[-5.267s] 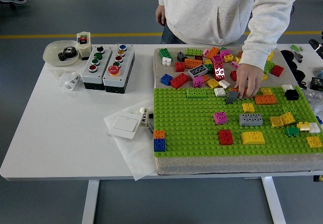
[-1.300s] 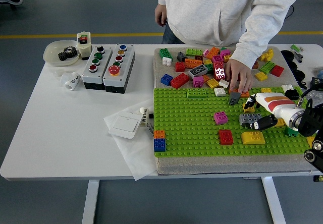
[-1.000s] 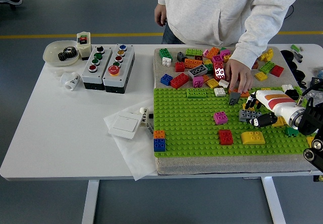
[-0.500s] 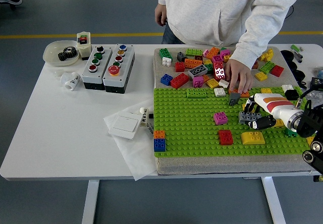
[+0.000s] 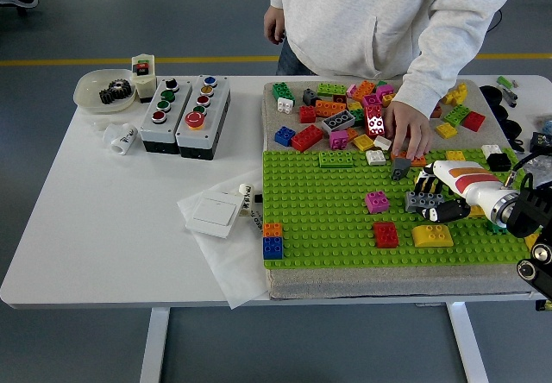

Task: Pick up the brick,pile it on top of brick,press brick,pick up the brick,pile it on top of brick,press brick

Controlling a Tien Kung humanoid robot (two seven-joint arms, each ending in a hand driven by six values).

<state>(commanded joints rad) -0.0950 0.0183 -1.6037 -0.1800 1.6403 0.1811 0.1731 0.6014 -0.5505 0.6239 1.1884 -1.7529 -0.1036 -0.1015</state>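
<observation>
My right hand [image 5: 435, 202], white with black fingers, reaches in from the right over the green baseplate [image 5: 328, 219]. Its fingers are curled around a grey brick [image 5: 417, 199], which sits slightly tilted just above the plate. To the left of it stands a magenta brick [image 5: 377, 201]. A red brick [image 5: 385, 234] and a yellow curved brick [image 5: 433, 236] lie nearer to me. A person's hand [image 5: 408, 131] rests on loose bricks at the plate's far edge, just behind my hand. My left arm does not show.
A pile of loose bricks [image 5: 345, 107] lies behind the baseplate. An orange-on-blue stack [image 5: 272, 241] stands at the plate's near left corner. Two button boxes [image 5: 185, 114], a bowl with a gear [image 5: 103, 90] and a white switch [image 5: 216, 215] are to the left.
My right hand came in from the right, closed on the grey brick and shifted it a little left. The person's hand drew back slightly toward the loose pile.
</observation>
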